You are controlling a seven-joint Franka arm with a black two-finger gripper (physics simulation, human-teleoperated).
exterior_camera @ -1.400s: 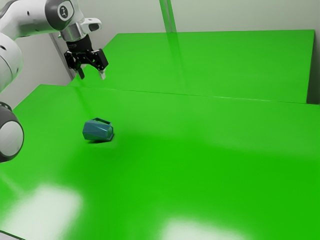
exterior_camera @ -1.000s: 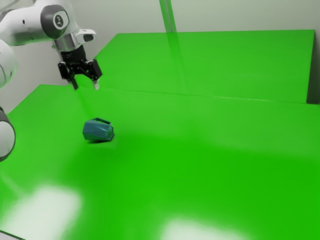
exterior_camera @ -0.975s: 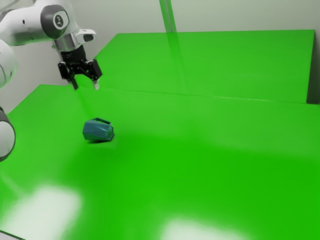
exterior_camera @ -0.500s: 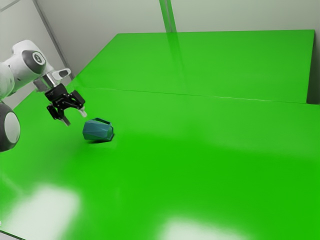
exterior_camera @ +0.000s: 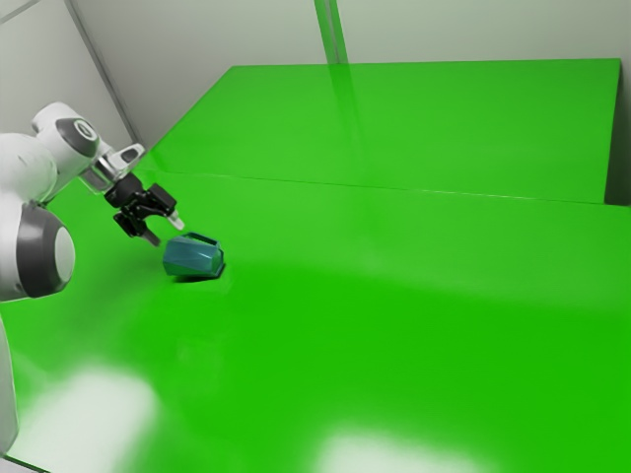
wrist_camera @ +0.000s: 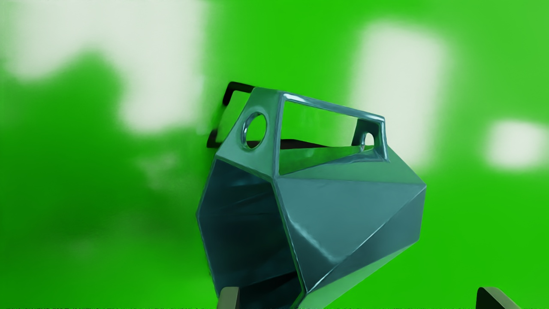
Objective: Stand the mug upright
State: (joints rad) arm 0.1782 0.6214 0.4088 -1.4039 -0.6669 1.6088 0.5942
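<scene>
the teal mug [exterior_camera: 192, 258] lies on its side, handle [wrist_camera: 333, 105] uppermost, nearer the tabletop's [exterior_camera: 394, 345] edge at the exterior view's left than its opposite edge, with the gripper [exterior_camera: 165, 232] just beside it, fingers [wrist_camera: 228, 299] spread wide.

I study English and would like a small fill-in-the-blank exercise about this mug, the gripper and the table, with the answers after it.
The teal mug is not upright; it lies on its ____. 
The angular loop that sticks out from the mug's body is its ____. 
The tabletop under the mug has the colour ____. 
The gripper is not shut; it is ____.

Missing words: side; handle; green; open.
</scene>
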